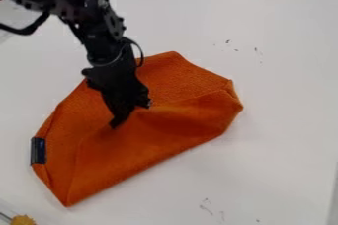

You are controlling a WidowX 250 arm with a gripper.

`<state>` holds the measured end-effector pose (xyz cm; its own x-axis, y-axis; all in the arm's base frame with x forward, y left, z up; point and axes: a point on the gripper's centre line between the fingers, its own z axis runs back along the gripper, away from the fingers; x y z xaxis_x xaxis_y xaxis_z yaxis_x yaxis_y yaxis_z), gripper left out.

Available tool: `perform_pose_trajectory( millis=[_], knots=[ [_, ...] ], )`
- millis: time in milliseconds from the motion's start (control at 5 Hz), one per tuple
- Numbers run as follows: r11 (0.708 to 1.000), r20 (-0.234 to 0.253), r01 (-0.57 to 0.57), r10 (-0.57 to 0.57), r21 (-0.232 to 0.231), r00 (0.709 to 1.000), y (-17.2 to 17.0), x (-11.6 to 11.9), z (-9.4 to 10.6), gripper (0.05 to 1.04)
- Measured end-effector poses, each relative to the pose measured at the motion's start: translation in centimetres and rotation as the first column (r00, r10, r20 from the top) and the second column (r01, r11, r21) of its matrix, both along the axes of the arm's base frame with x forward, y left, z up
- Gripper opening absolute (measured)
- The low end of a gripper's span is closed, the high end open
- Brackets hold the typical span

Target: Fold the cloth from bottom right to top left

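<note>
The black gripper (127, 105) hangs down over the middle of the orange cloth (158, 132), its lower end right at the cloth. The cloth lies at a slant, with a long straight edge running from the bottom left up to the right. Its lower right part is folded over toward the middle, and the flap's edge runs from the right corner to the gripper, bulging beside it. A dark tag sits on the cloth's left edge. The gripper hides the part of the cloth beneath it.
The white table (264, 135) surrounds the cloth and bears small dark marks at the upper right and near the bottom. A yellowish fuzzy object (22, 220) lies at the bottom left corner. Dark items show beyond the table's top right edge.
</note>
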<state>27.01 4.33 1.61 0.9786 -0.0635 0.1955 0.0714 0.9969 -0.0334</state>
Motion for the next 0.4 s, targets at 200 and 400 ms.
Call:
perform_pose_trajectory(
  millis=[200, 400],
  knots=[
    [1.000, -0.011, 0.016, -0.016, -0.011, 1.000, 0.66, 0.25, -0.47, 0.241],
    [0.998, -0.026, 0.054, -0.054, 0.016, 0.998, 1.15, 0.50, -0.03, 0.512]
  ],
)
